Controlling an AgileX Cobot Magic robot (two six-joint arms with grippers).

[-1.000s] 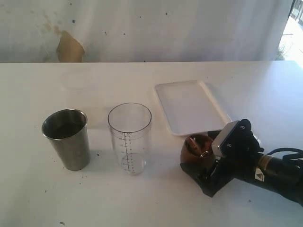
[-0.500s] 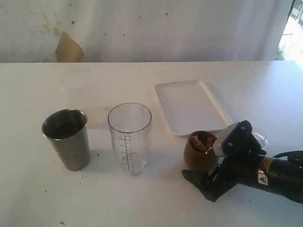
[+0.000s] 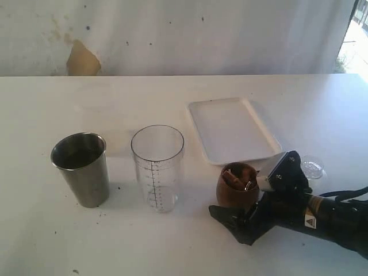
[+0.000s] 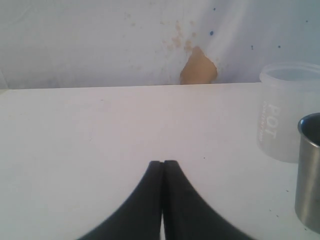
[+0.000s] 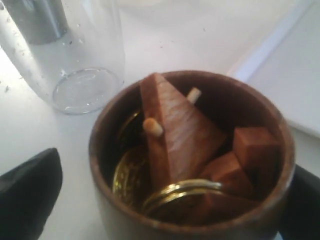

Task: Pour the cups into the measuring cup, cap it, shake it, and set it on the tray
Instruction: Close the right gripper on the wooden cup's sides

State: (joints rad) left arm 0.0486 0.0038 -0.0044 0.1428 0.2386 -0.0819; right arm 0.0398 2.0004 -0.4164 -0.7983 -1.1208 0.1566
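Nearest, the right gripper [image 3: 237,198] stands wide open astride the wooden cup [image 3: 234,187] on the table [image 3: 172,247], not yet gripping: this looks like the grasp for a pour. Next it must close, lift and tip over the measuring cup [image 3: 157,167] beside it. The left gripper [image 4: 162,170] is clenched and empty.

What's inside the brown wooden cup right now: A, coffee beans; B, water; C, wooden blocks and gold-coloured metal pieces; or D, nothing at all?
C: the right wrist view looks straight down into the wooden cup, where wooden blocks lie on top of gold-coloured metal pieces.
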